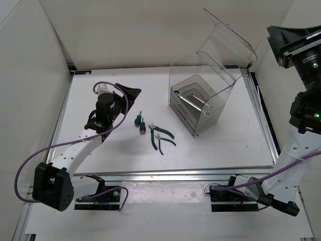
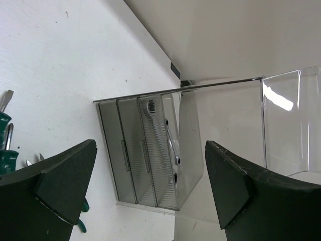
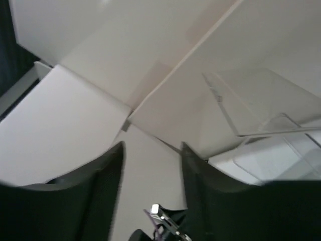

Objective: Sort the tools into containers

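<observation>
Left gripper (image 2: 150,183) open, empty. Bin (image 2: 150,160) ahead of it, screwdrivers (image 2: 6,159) just beside one finger. Right gripper (image 3: 151,153) open, empty, raised.

On the white table (image 1: 225,145), the two stubby screwdrivers with green and orange handles (image 1: 139,122) lie side by side just right of the left gripper's (image 1: 128,103) fingers (image 1: 131,92). The dark-green-handled pliers (image 1: 161,136) lie farther right, near the screwdrivers, between them and the tall clear plastic bin (image 1: 223,93). The bin stands well beyond the fingertips, toward the table's far right. In the left wrist view it sits straight ahead, framed between the two fingers. A silver metal wrench (image 2: 173,144) lies inside it, on top of the stacked trays. The right gripper's (image 3: 152,150) fingers hang right of the bin and above it.
</observation>
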